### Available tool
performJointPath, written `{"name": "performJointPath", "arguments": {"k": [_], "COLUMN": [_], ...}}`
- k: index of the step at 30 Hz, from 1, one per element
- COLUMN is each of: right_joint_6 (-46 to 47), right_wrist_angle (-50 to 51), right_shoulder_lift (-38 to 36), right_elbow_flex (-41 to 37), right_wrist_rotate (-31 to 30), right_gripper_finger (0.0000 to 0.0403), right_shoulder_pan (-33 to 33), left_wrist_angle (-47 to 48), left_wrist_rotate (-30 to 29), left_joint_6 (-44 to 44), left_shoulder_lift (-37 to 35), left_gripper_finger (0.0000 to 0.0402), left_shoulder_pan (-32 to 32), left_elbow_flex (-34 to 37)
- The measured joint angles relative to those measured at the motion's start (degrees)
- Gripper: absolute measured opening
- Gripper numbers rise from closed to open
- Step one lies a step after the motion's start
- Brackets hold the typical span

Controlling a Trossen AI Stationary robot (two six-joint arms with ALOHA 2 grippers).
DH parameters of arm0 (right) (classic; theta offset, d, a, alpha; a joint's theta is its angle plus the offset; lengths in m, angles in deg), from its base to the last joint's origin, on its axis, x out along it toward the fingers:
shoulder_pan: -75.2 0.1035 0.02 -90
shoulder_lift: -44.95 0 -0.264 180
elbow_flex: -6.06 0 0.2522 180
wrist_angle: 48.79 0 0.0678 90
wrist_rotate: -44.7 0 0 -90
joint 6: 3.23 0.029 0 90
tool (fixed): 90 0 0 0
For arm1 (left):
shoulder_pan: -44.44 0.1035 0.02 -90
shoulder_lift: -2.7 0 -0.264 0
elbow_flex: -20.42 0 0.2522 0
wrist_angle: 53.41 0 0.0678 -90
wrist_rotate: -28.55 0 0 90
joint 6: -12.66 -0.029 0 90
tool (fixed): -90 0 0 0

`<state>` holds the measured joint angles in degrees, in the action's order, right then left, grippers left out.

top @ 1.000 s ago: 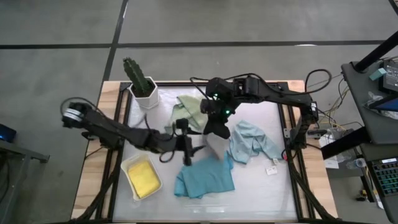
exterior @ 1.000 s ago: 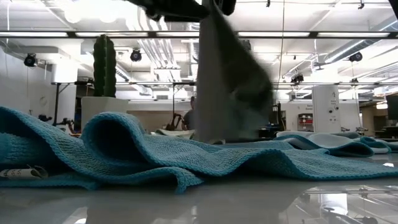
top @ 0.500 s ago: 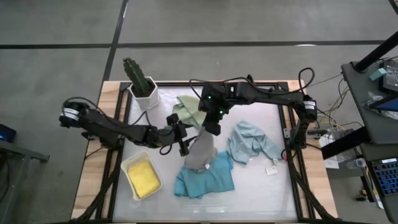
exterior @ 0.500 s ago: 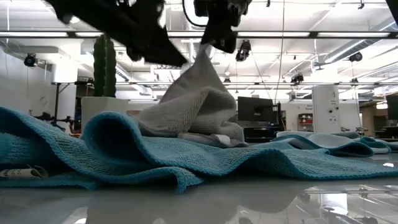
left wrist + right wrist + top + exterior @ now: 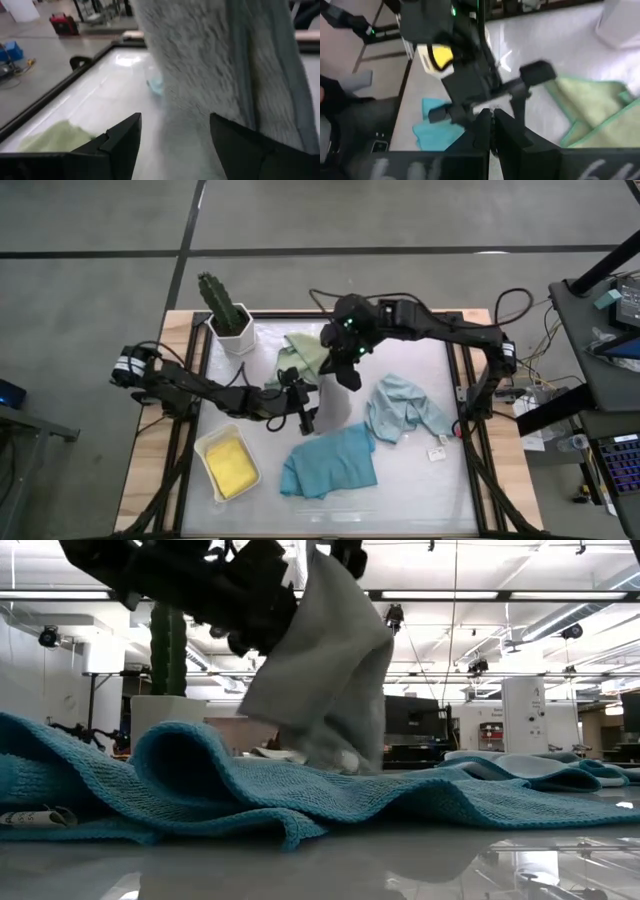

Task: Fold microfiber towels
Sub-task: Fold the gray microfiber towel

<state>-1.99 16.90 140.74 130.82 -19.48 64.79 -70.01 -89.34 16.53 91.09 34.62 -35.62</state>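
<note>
Limp, light grey square microfiber towel hangs over table centre from the pinching right tool, so the spread left tool at nine o'clock should take a loose lower corner.

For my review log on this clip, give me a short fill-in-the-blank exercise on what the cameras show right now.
1. The right claw is shut on the ____ towel, which hangs above the table.
2. The left claw is ____, beside that hanging towel.
3. The yellow towel lies in the white ____.
4. The teal towel lies on the ____.

Missing words: grey; open; tray; table
</note>
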Motion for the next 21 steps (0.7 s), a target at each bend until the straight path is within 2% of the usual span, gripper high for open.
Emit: {"name": "performJointPath", "arguments": {"k": [7, 12, 15, 19, 21], "right_joint_6": [-0.33, 0.10, 0.36, 0.92, 0.75], "right_wrist_angle": [-0.04, 0.00, 0.05, 0.05, 0.36], "right_shoulder_lift": [-2.50, -4.17, -5.05, -5.49, -5.45], "right_elbow_flex": [4.15, 4.80, 4.75, 4.69, 4.63], "right_wrist_rotate": [2.28, 2.15, 2.19, 2.24, 2.18], "right_gripper_finger": [0.0012, 0.0012, 0.0012, 0.0012, 0.0012], "right_shoulder_pan": [0.07, 0.76, 1.46, 2.33, 2.73], "left_wrist_angle": [-8.88, -9.71, -9.49, -9.47, -9.44], "left_wrist_rotate": [-0.46, -10.01, -11.97, -11.94, -11.96], "left_joint_6": [-1.46, -3.16, -3.14, -3.41, -4.19], "left_shoulder_lift": [-0.02, 0.14, 0.07, 0.07, 0.03], "left_gripper_finger": [0.0221, 0.0208, 0.0161, 0.0051, 0.0015], "left_shoulder_pan": [0.12, 0.15, 0.22, 0.13, 0.15], "left_elbow_flex": [0.02, -0.55, -0.46, -0.44, -0.44]}}
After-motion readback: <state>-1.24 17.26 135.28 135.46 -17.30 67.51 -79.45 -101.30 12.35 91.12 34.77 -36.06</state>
